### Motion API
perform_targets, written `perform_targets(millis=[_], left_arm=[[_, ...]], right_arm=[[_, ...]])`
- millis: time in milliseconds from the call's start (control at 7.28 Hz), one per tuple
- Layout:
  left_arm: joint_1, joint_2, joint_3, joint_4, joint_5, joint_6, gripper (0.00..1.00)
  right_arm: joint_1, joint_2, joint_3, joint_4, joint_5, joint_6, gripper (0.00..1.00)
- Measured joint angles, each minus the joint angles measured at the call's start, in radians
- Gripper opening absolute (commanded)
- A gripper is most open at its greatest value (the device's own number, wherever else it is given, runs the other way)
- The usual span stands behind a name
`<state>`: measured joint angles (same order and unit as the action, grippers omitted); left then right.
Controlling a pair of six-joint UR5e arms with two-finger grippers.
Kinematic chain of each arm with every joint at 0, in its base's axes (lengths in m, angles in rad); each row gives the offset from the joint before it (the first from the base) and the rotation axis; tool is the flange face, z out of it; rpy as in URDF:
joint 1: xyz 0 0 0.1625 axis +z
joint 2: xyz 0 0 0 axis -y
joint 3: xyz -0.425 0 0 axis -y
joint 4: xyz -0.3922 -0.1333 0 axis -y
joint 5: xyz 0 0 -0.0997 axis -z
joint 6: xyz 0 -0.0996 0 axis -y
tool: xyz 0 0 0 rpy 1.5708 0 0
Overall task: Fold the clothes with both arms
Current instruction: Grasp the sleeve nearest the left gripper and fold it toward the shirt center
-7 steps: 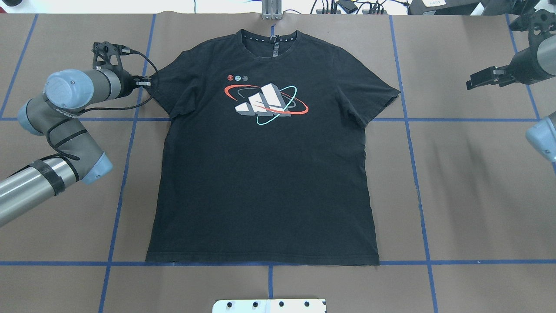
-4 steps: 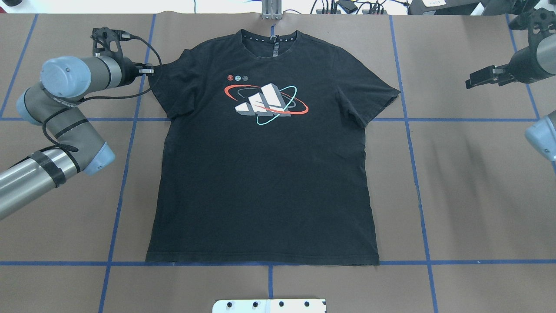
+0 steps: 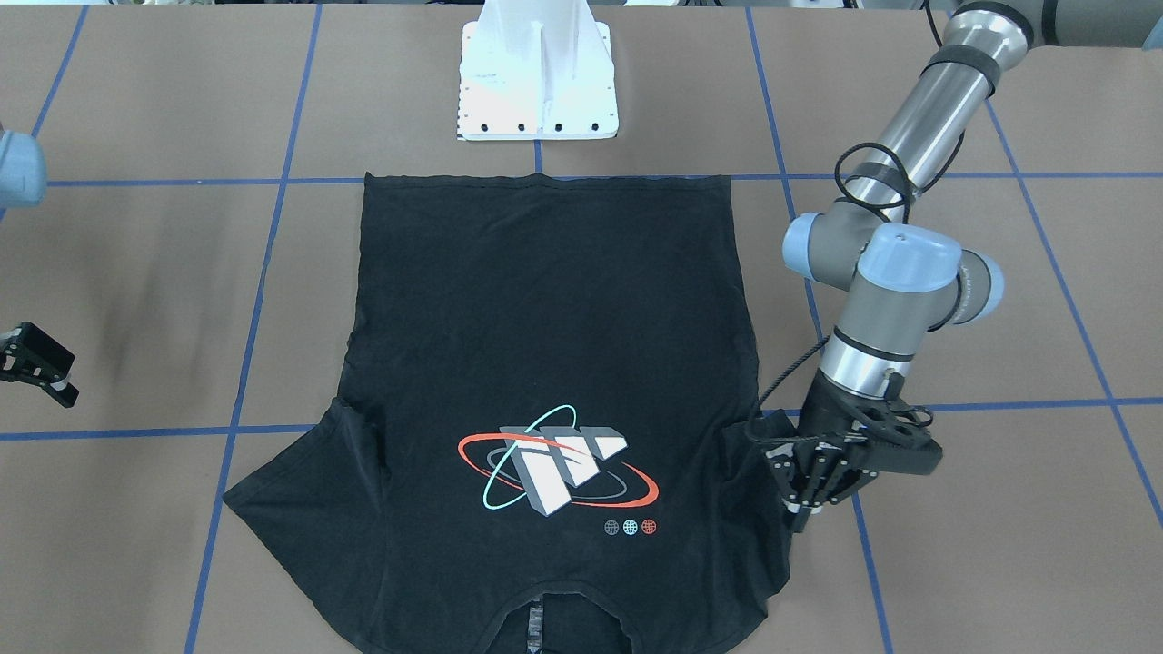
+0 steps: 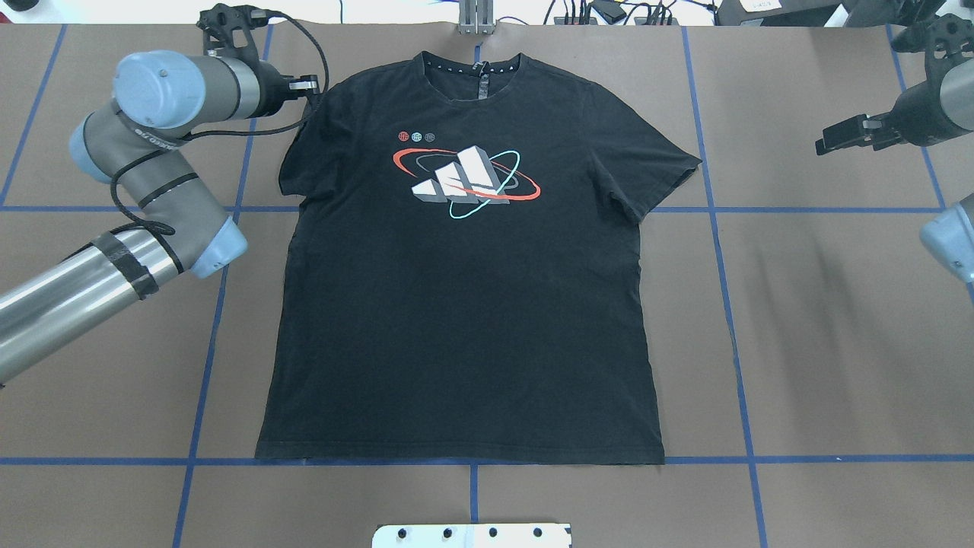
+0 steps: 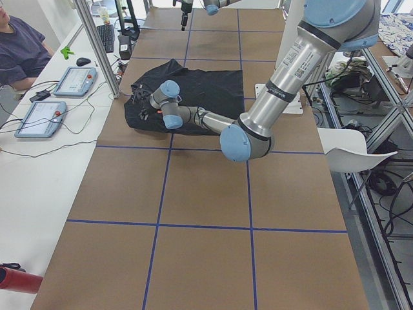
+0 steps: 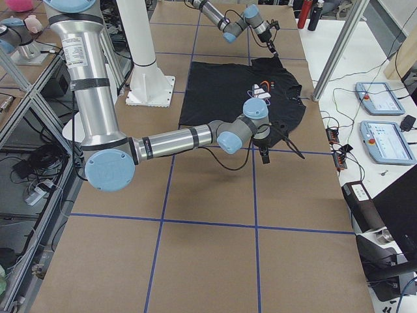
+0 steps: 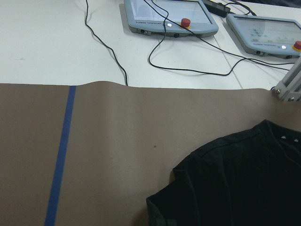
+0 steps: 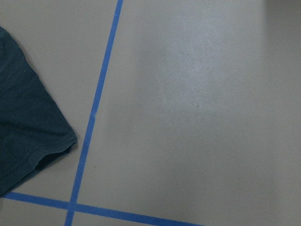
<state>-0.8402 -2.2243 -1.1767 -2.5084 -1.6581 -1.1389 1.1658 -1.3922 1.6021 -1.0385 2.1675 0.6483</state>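
The black T-shirt (image 4: 464,304) lies flat, print up, collar at the far edge; it also shows in the front view (image 3: 554,318). My left gripper (image 4: 310,82) is shut on the left sleeve near the shoulder, and the sleeve is pulled in over the shirt's side. In the front view this gripper (image 3: 801,509) stands at the bunched sleeve. The left wrist view shows the shoulder and collar (image 7: 235,179). My right gripper (image 4: 825,142) hovers empty, well to the right of the right sleeve (image 4: 662,164), its jaws apart in the front view (image 3: 41,372). The right wrist view shows the sleeve tip (image 8: 28,132).
The white pedestal base (image 3: 536,82) stands at the near table edge by the hem. Blue tape lines cross the brown table cover (image 4: 837,342). Control tablets (image 7: 169,16) and cables lie past the far edge. A metal post (image 4: 475,15) stands behind the collar.
My left gripper has moved toward the far edge and toward the collar, dragging the left sleeve inward with it. The right arm has not moved.
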Motion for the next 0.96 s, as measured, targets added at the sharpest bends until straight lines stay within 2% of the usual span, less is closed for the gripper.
perform_targets(millis=[412,824,962], left_arm=[[0.099,-0.054,-0.033,0.064,0.002,-0.165,0.0],[0.153,-0.102,-0.003,0.069,0.009,-0.21,0.0],[0.158,-0.109,0.006,0.069,0.009,-0.212,0.62]], right_arm=[[0.0,-0.001,0.003,0.0,0.0,0.002,1.0],[0.0,-0.003,0.007,0.0,0.0,0.002,1.0],[0.0,-0.004,0.007,0.0,0.0,0.002,1.0]])
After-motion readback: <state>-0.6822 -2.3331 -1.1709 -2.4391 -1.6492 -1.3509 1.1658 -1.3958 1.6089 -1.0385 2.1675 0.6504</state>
